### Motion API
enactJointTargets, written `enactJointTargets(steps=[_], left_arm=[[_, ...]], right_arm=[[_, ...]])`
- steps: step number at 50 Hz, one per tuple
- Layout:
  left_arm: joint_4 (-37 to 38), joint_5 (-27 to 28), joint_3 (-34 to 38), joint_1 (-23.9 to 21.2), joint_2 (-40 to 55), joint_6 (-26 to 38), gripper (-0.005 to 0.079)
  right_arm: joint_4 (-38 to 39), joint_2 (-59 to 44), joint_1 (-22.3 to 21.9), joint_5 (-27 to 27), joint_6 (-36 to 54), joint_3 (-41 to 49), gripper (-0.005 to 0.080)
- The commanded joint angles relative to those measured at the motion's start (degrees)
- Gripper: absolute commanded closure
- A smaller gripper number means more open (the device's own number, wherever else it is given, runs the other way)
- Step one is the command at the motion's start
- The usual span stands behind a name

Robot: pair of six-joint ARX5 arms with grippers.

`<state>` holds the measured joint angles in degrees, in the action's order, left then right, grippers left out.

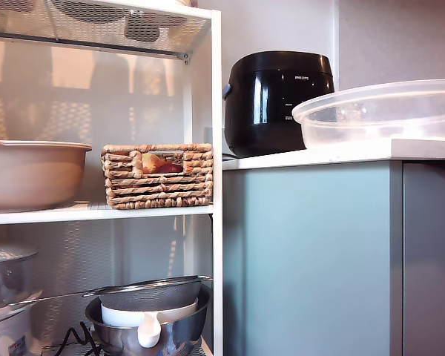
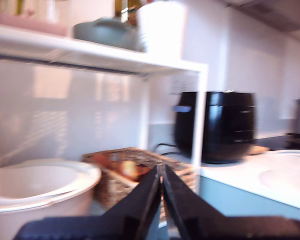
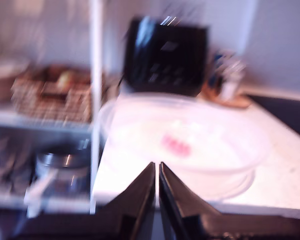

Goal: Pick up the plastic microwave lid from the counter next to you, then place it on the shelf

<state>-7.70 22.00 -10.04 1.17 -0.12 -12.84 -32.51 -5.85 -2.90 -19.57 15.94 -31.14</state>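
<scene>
The plastic microwave lid [image 1: 382, 111] lies rim-up on the desk [image 1: 341, 153], just beside the black cooker [image 1: 276, 100]; shelf [image 1: 96, 213] w/ beige bowl [image 1: 30, 172] & wicker basket [image 1: 157, 175] is beyond the cooker; my first pincer [image 2: 161, 186] clenched, empty; my second pincer [image 3: 157, 181] clenched too, near the lid, apart.

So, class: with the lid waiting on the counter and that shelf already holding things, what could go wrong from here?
1. The plastic microwave lid overhangs the counter edge, so a nudge could tip it off.
2. The shelf already holds a beige bowl and a wicker basket, so the wide lid may not fit.
3. My second gripper looks shut; it must open first.
</scene>
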Motion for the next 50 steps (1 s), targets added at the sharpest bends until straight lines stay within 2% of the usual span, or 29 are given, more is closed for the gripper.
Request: enactJointTargets(steps=[1, 10, 13, 17, 19, 21, 36, 39, 44, 50], left_arm=[[0.3, 2.0, -0.2, -0.2, 0.7, -0.2, 0.0764], [0.9, 3.1, -0.3, -0.2, 1.0, -0.3, 0.0764], [0.8, 3.1, -0.3, -0.2, 1.0, -0.2, 0.0764], [0.8, 3.1, -0.3, -0.2, 1.0, -0.3, 0.0764], [0.8, 3.1, -0.3, -0.2, 1.0, -0.3, 0.0764], [0.8, 3.1, -0.3, -0.2, 1.0, -0.3, 0.0764], [2.8, 3.1, -0.3, -0.2, 1.0, -1.8, 0.0764], [4.4, 3.1, -0.3, -0.2, 1.1, -1.6, 0.0764], [6.3, 4.2, -0.3, -0.2, 1.8, 3.2, 0.0763], [6.4, 5.3, -0.4, -0.2, 4.1, 3.5, 0.0746]], right_arm=[[-3.6, -3.5, 0.2, -0.7, 4.6, -2.1, 0.0759], [-10.3, -12.0, 0.2, -2.2, 16.7, -9.5, 0.0739], [-11.1, -14.6, 0.7, -2.2, 20.6, -11.5, 0.0656], [-11.0, -18.4, 1.8, -2.1, 23.2, -13.9, 0.0454], [-10.7, -20.3, 2.1, -2.1, 24.5, -15.1, 0.04], [-10.6, -22.2, 2.6, -2.5, 26.7, -16.2, 0.0382], [-13.6, -37.9, 7.3, -2.7, 35.7, -24.9, 0.0382], [-14.3, -41.4, 8.3, -1.6, 36.9, -26.6, 0.0382], [-15.4, -46.8, 9.8, 1.0, 39.2, -29.3, 0.0382], [-17.6, -52.1, 11.1, 3.9, 42.4, -31.7, 0.0382]])
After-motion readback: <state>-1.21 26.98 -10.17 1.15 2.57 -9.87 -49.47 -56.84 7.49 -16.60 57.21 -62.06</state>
